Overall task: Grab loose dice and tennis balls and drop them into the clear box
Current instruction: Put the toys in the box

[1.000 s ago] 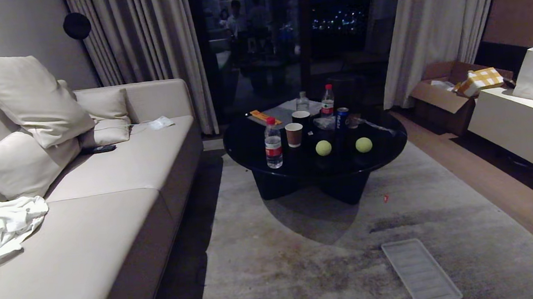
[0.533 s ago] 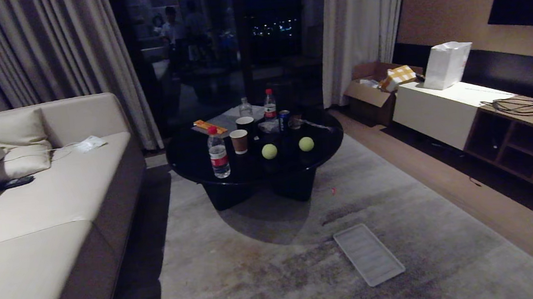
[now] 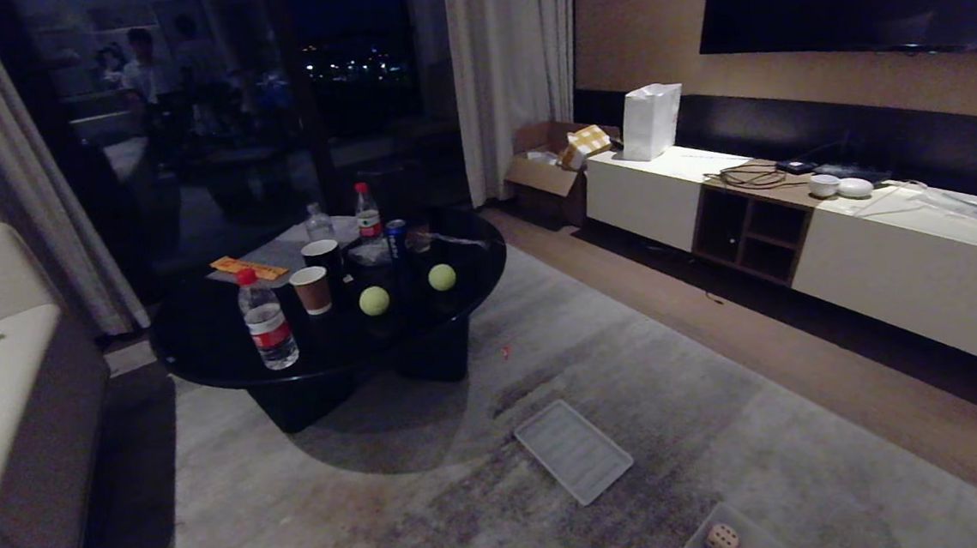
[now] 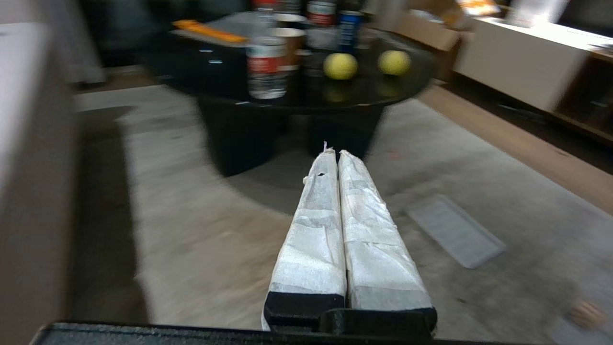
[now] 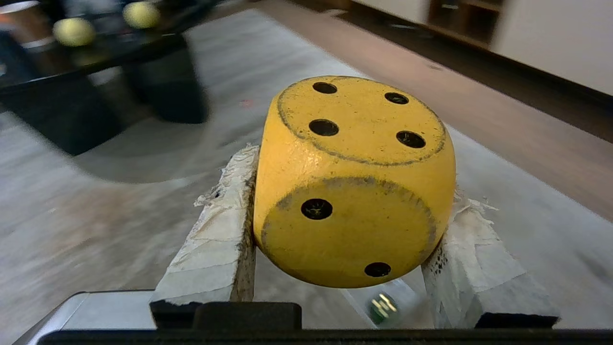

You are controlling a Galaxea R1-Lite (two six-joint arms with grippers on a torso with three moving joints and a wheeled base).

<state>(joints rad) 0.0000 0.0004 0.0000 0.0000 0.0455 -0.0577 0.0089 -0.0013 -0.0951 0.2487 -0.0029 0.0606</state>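
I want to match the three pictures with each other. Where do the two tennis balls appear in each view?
Head view: the tennis balls lie side by side on the black round table, left of centre.
Left wrist view: they are at the top, on the same table, beyond the shut left gripper.
Right wrist view: blurred, in the top left corner.
Shared landmark: the black round table.
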